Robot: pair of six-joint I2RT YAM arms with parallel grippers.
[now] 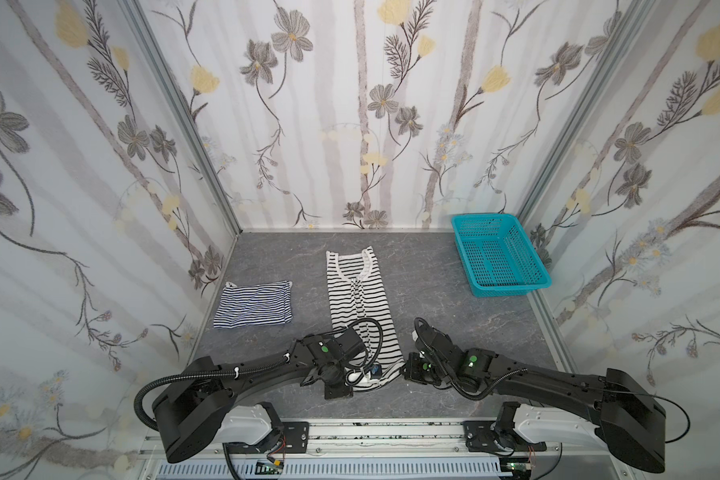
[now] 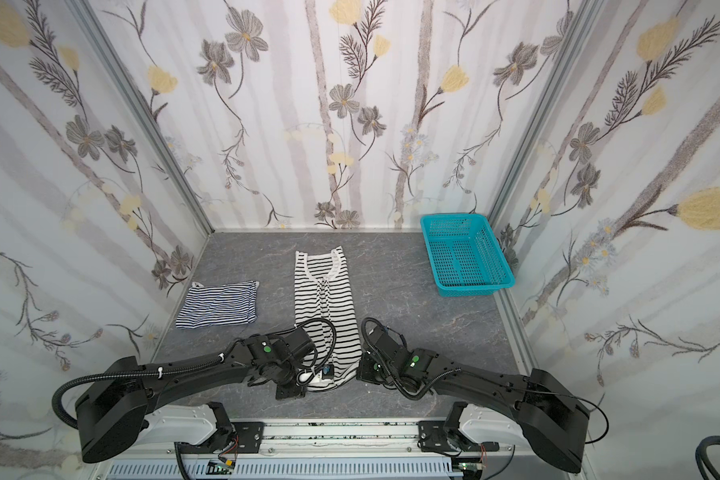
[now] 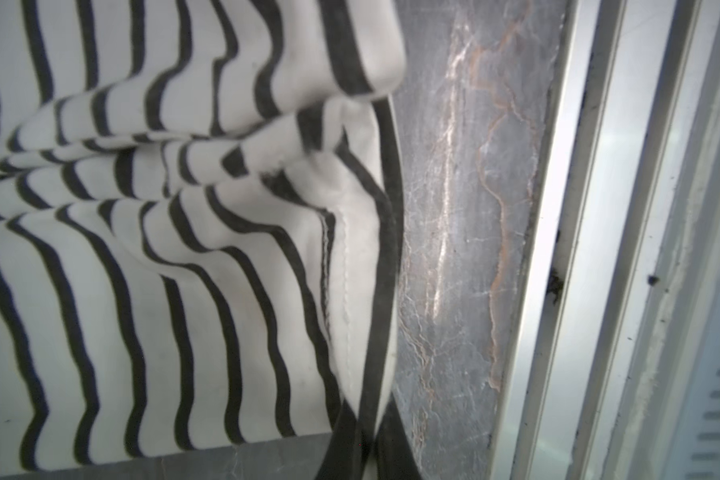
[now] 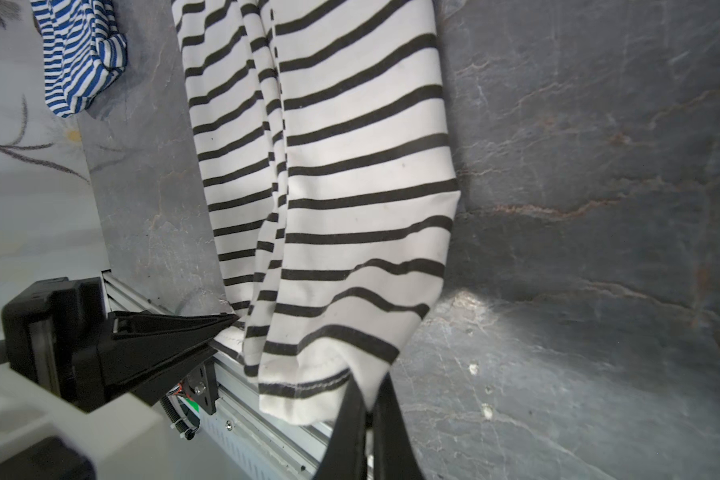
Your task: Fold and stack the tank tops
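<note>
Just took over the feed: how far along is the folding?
Done: the navy-striped tank top lies folded on the left. In hand: the black-and-white tank top is folded into a long strip, left gripper and right gripper both shut on its near hem. Left: fold it shorter and stack the two.

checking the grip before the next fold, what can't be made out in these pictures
- Near hem of the black-and-white tank top: in both top views, covered by the left arm's wrist and cable.
- Left gripper: hidden under its own wrist in both top views.
- Navy-and-white tank top: fold layers too small in both top views; cut off by the edge in the right wrist view.
</note>
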